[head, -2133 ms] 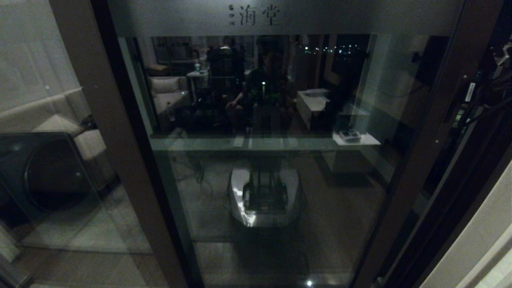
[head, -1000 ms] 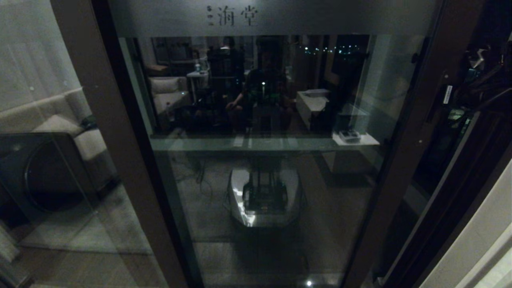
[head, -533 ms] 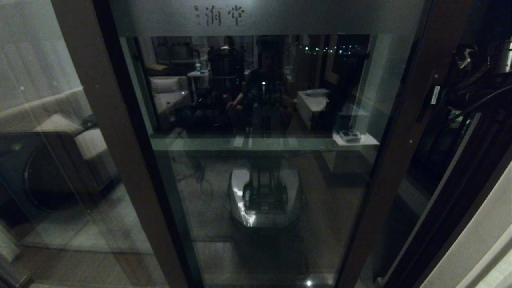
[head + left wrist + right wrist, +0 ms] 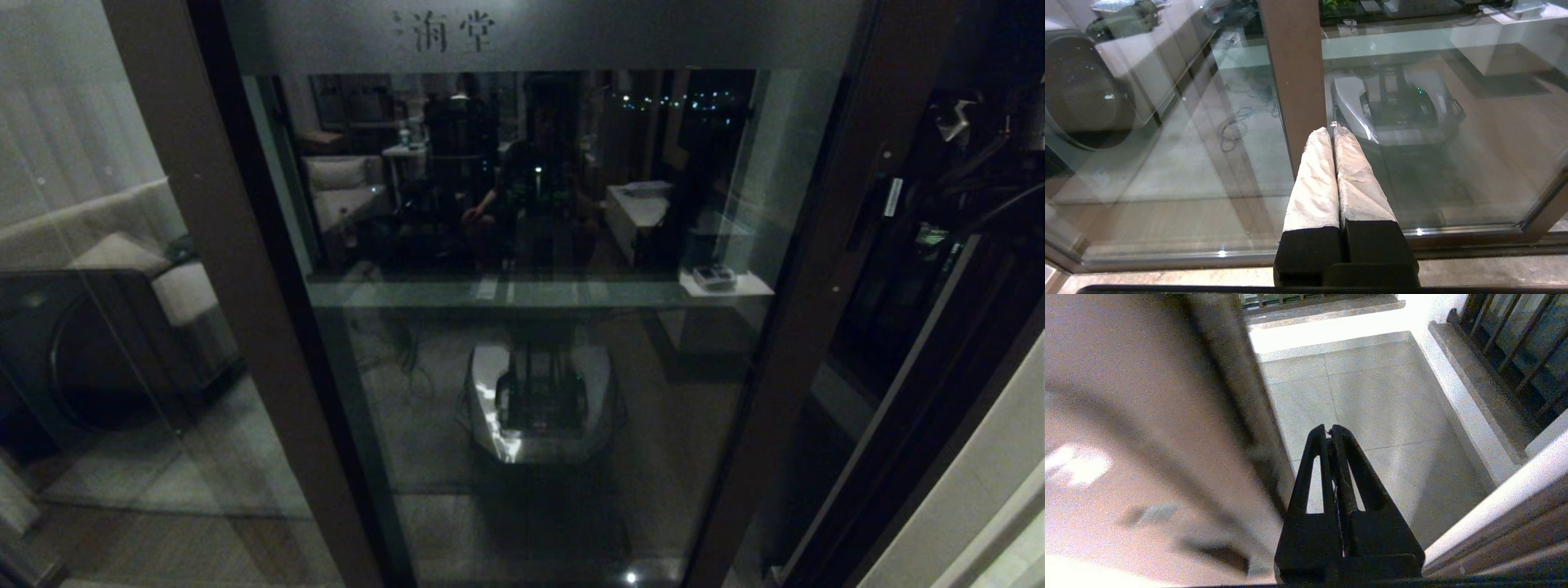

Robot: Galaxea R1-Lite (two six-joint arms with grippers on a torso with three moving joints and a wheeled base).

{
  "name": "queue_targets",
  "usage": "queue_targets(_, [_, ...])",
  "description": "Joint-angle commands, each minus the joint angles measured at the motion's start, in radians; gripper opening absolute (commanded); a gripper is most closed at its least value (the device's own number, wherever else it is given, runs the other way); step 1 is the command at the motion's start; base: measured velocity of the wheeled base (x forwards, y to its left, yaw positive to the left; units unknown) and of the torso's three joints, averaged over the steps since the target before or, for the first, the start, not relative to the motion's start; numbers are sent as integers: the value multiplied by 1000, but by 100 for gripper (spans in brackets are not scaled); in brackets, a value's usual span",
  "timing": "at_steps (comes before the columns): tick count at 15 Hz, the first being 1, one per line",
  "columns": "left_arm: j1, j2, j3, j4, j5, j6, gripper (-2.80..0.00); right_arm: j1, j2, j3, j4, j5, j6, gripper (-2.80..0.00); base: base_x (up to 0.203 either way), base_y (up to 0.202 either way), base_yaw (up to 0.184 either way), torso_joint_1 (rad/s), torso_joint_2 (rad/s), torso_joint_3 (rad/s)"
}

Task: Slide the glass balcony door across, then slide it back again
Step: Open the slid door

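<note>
The right gripper [image 4: 1331, 430], fingers pressed together, pokes past the glass balcony door [image 4: 531, 367] stile to shove it; the left gripper [image 4: 1333, 130] hangs parked, closed.

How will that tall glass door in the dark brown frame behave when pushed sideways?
The tall glass door in the dark brown frame is a full-height pane, so it is probably heavy and slow to start. It looks rigid and should glide rather than flex or tip. Its smooth glass may be slippery, so the brown stile seems the safer place to push.
</note>
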Motion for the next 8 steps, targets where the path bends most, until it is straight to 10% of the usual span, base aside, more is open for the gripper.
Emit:
queue_targets(1, [0, 0, -1, 0, 0, 1, -280, 1, -65, 43, -1, 9, 1, -280, 0, 0, 0, 0, 0, 0])
queue_targets(8, [0, 0, -1, 0, 0, 1, -280, 20, -63, 59, -1, 21, 1, -280, 0, 0, 0, 0, 0, 0])
